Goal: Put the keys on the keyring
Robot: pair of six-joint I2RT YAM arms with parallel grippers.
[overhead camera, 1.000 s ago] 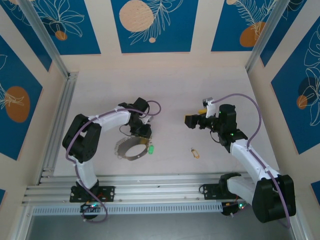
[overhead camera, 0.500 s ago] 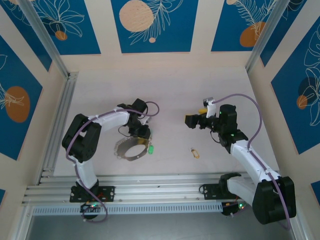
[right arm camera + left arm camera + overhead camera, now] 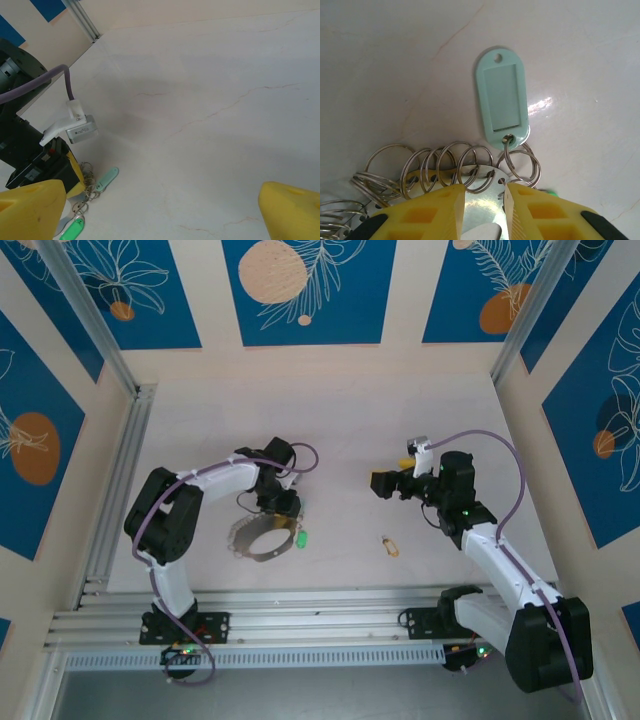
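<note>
The left end effector shows two blocky yellow plastic fingers a narrow gap apart, with a slice of shiny, mirror-like metal band between them. Whether they pinch it or merely straddle it I cannot tell. That band belongs to the keyring, a stiff loop lying on the worktop with thin wire split rings overlapping along its rim. One ring carries a pale mint plastic tag, oblong with rounded ends and lying flat. A brighter green tag lies at the loop's right side. The key, a tiny tan-gold sliver too small to read, lies well apart to the right. Beyond it the right end effector hovers above the matte, faintly veined surface, fingers spread wide and holding nothing.
</note>
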